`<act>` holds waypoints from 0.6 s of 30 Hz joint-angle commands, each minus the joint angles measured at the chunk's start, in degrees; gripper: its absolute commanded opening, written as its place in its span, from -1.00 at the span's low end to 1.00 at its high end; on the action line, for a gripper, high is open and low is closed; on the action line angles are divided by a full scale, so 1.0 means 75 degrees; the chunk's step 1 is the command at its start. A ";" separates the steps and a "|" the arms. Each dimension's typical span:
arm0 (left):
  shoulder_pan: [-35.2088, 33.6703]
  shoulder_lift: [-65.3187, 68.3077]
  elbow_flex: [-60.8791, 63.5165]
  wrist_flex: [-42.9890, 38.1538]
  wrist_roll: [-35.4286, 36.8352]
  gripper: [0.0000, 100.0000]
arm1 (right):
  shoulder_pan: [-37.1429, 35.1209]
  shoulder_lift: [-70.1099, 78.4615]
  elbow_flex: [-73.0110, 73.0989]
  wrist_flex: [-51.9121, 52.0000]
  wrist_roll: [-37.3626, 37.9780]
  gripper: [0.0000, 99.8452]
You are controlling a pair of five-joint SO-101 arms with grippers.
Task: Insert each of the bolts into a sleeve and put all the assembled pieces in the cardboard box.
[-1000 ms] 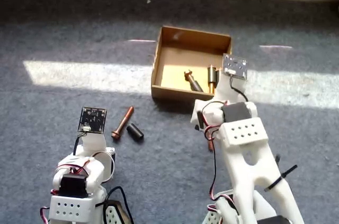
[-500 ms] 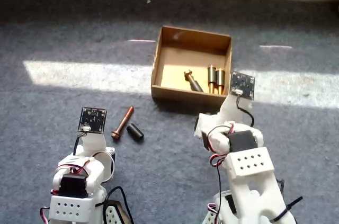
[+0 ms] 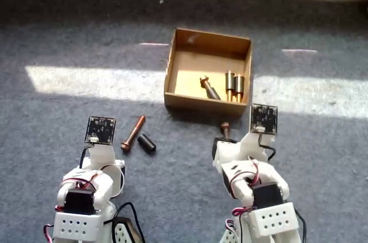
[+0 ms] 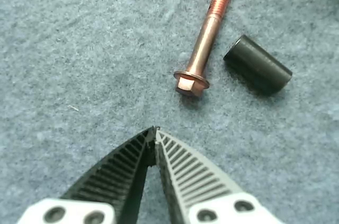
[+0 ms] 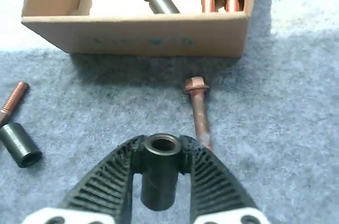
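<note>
Right pincer pulled back from cardboard box. It squeezes dark sleeve, hole up. Loose bolt lies on carpet just beside sleeve, near box. Next job, I think: join them. Left pincer pinched shut, empty.

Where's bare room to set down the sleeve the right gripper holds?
Bare carpet lies between the loose sleeve and the bolt by the right gripper, and left of the cardboard box. Crowded: the box's near right corner, with three assembled pieces.
</note>
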 commanded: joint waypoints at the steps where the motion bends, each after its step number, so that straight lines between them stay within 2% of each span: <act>1: -0.0041 -0.0240 0.0158 0.0035 -0.0070 -0.99 | 0.0100 -0.1366 0.0346 -0.0217 0.0141 -0.99; 7: -0.0041 -0.0252 0.0147 0.0047 -0.0082 -0.98 | 0.0100 -0.2831 0.1049 -0.0182 0.0152 -0.99; 12: -0.0158 -0.0264 -0.0416 0.0105 -0.0094 -0.99 | 0.0111 -0.2784 0.1084 -0.0217 0.0152 -0.99; 18: -0.1119 -0.0264 -0.1178 0.0070 -0.0094 -0.98 | 0.0862 -0.2796 0.1119 -0.0475 0.0141 -0.99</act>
